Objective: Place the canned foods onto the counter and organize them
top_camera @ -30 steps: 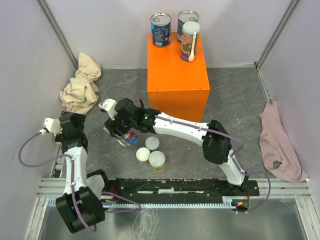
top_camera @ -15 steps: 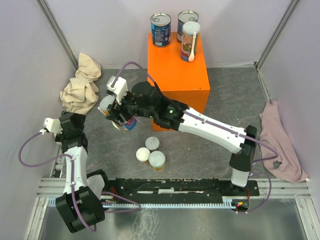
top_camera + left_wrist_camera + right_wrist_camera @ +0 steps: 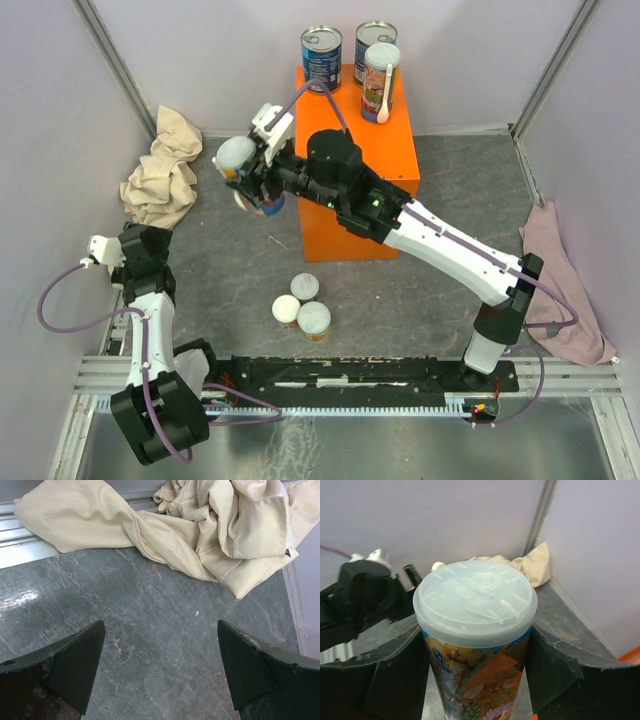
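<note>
Top external, the big stuff: I've got the orange counter [image 3: 355, 150] at the back of the grey floor [image 3: 230, 270], and the right arm [image 3: 440, 240] runs diagonally across its front face, hiding part of it.
Cloths: beige cloth [image 3: 163, 170] is bunched in the back-left corner, pink cloth [image 3: 560, 290] lies along the right wall.
Counter top: left blue tin [image 3: 321, 60] and right blue tin [image 3: 372, 40] stand upright at the back. The colourful can [image 3: 380, 75] stands just in front of the right one.
Floor cans [image 3: 314, 318]: three pale-lidded ones, upright, huddled together in front of the counter.
Held can [image 3: 240, 157]: just beside the counter's left face, between it and the beige cloth. It's tilted, long axis leaning lid-end toward the back-left corner.
Right gripper [image 3: 262, 190]: clamped on that can, fingers [image 3: 395, 680] pressed on both sides below the lid.
Left gripper [image 3: 160, 670]: spread wide, nothing in it, over bare floor with the beige cloth ahead.
</note>
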Tool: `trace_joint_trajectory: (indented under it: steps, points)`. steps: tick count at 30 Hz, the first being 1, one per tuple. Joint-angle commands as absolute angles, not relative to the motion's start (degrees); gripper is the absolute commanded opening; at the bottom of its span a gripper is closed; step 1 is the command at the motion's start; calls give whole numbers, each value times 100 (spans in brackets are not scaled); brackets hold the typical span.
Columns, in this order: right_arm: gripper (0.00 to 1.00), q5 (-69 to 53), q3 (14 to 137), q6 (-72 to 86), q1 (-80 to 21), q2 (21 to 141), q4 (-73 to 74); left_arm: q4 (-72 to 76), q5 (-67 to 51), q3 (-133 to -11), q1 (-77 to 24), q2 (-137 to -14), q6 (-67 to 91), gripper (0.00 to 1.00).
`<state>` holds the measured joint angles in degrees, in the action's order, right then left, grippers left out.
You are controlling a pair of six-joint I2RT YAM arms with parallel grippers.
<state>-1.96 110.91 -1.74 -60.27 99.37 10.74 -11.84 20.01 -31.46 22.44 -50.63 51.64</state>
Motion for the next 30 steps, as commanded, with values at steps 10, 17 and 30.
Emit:
trace_joint_trajectory:
  steps: [10, 17, 30]
  points:
    - [1, -470, 11739, 143, -4797, 9520, -918, -879, 1888, -3104, 2279, -5107, 5395, 100]
    - [1, -463, 11448, 469, -4258, 9566, -1472, -825, 1830, -3092, 2276, -5116, 5402, 100]
    - [1, -461, 11459, 867, -3518, 9948, -1765, -765, 1736, -3059, 2279, -5192, 5397, 100]
